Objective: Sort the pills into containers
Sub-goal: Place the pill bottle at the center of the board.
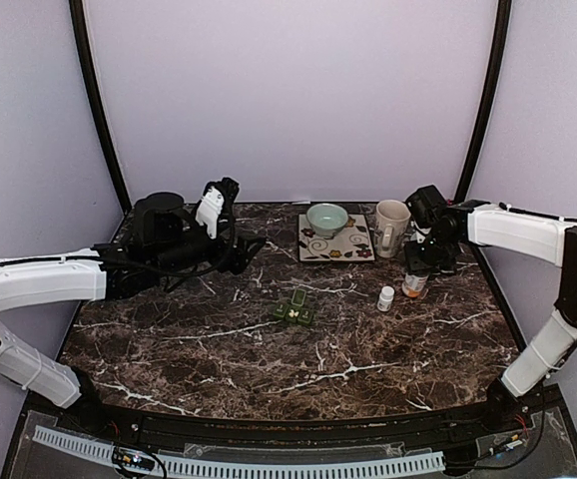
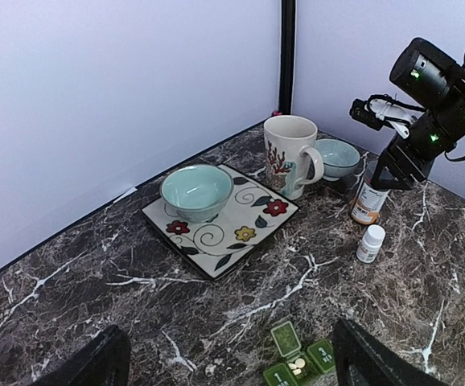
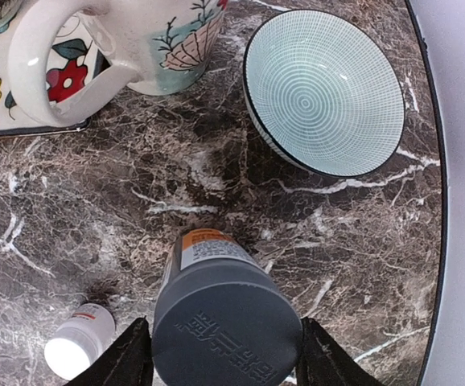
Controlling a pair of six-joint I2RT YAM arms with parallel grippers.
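Observation:
The dark green pill box (image 1: 294,310) lies mid-table with its middle lid (image 2: 285,338) flipped up. A few pale pills (image 2: 298,366) rest in that uncovered compartment; the lids marked 1 and 3 are down. My left gripper (image 2: 228,331) hovers open high above the table to the left of the box, nothing between its fingers (image 2: 96,362). My right gripper (image 3: 223,366) is open around the cap of an orange-labelled, grey-capped pill bottle (image 3: 216,314), which stands near the right edge (image 1: 415,284). No loose pills show on the table.
A small white bottle (image 1: 385,297) stands left of the grey-capped bottle. Behind are a floral mug (image 1: 391,228), a patterned square plate (image 1: 353,242) carrying a pale green bowl (image 1: 326,218), and a blue-lined bowl (image 3: 323,88) by the right wall.

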